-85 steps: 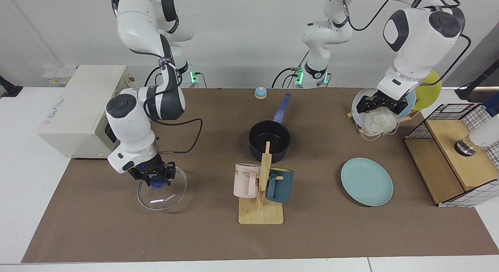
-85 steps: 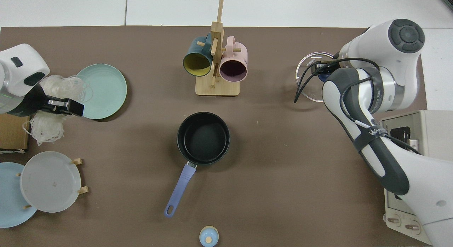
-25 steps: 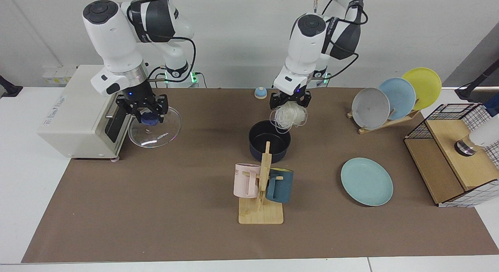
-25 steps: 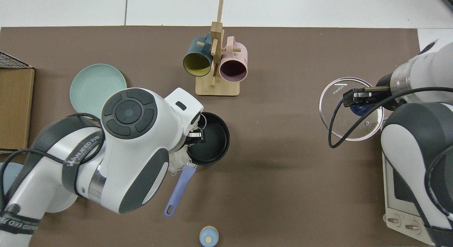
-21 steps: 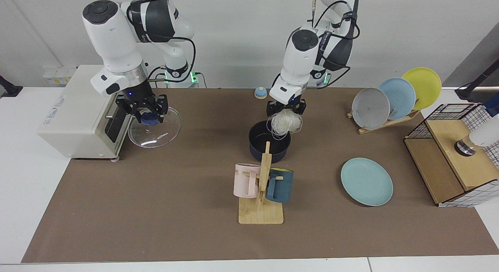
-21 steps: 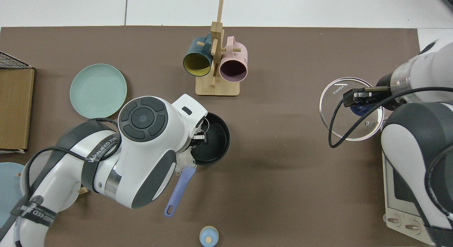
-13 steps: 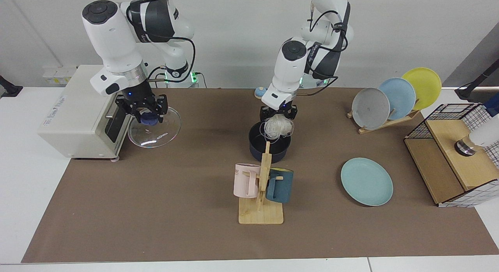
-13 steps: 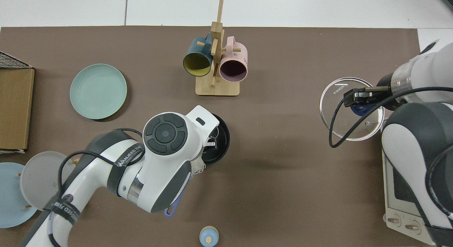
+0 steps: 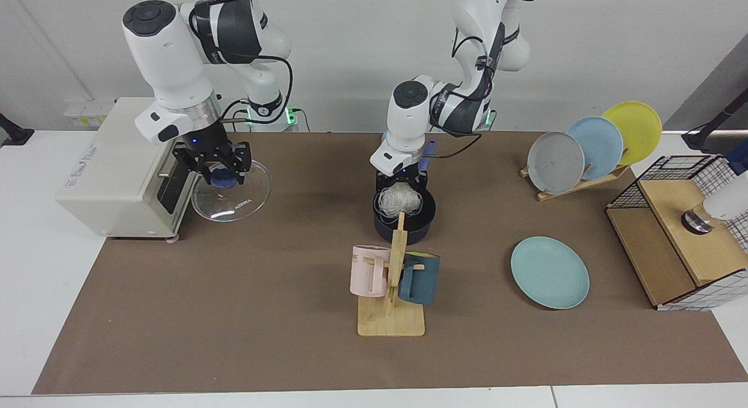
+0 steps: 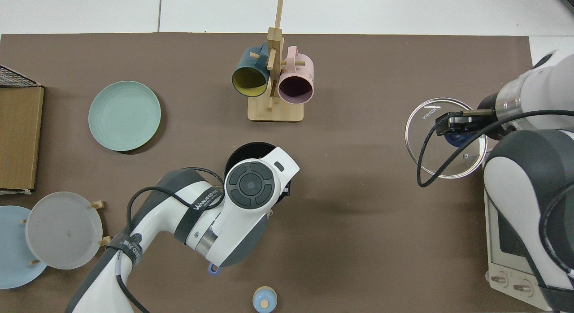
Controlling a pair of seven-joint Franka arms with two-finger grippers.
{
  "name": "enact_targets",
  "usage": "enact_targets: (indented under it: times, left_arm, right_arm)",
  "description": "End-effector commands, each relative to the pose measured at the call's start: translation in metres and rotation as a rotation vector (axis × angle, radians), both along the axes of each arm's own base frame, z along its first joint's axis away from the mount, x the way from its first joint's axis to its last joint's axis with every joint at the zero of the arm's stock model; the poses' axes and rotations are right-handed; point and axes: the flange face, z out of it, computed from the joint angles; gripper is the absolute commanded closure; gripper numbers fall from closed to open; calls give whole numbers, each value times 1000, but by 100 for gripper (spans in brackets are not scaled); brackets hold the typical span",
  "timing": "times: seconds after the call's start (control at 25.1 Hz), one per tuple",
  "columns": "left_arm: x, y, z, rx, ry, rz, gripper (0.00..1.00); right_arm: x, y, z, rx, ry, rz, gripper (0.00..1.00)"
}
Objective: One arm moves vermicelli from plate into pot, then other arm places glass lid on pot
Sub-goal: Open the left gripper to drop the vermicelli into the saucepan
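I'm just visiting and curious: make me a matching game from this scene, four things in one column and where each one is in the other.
Things:
1. wispy whitish vermicelli bundle
2. clear round glass lid
3. pale teal-green round plate
4. pink mug

Places:
A. hanging on the wooden rack
B. held up in the right tool
C. bare on the brown mat
D. at the dark pot's mouth, under the left tool

Pairs: 1-D, 2-B, 3-C, 4-A

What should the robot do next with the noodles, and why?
Probably open the left gripper and let go. It holds the noodles right at the mouth of the pot, so they should drop inside. The right gripper holds the lid in the air off to the side.
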Motion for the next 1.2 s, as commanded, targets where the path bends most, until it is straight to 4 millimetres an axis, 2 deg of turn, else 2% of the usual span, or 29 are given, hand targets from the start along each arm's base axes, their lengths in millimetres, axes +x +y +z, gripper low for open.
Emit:
enact_targets:
  times: [0.0, 0.08, 0.44, 0.72, 0.96, 1.08, 1.16]
  left_arm:
    - [-6, 3, -10, 12, -25, -46, 84]
    - [-5, 4, -10, 12, -26, -57, 0]
    - [-5, 1, 1, 11, -33, -54, 0]
    - [3, 20, 48, 19, -54, -20, 0]
    - [32, 59, 102, 39, -50, 8, 0]
    - [51, 85, 119, 35, -50, -7, 0]
    - [61, 108, 125, 34, -48, 4, 0]
  right_arm:
    - [-7, -3, 5, -8, -8, -14, 100]
    - [-7, -2, 4, -6, -5, -16, 100]
    - [-7, -1, 4, -8, -5, -18, 100]
    - [-7, 2, 5, -7, -5, -21, 100]
    - [-7, 10, 7, -7, -11, -12, 100]
    - [-9, 35, 8, -7, -13, -35, 100]
    - [-13, 61, 8, -7, -16, -59, 100]
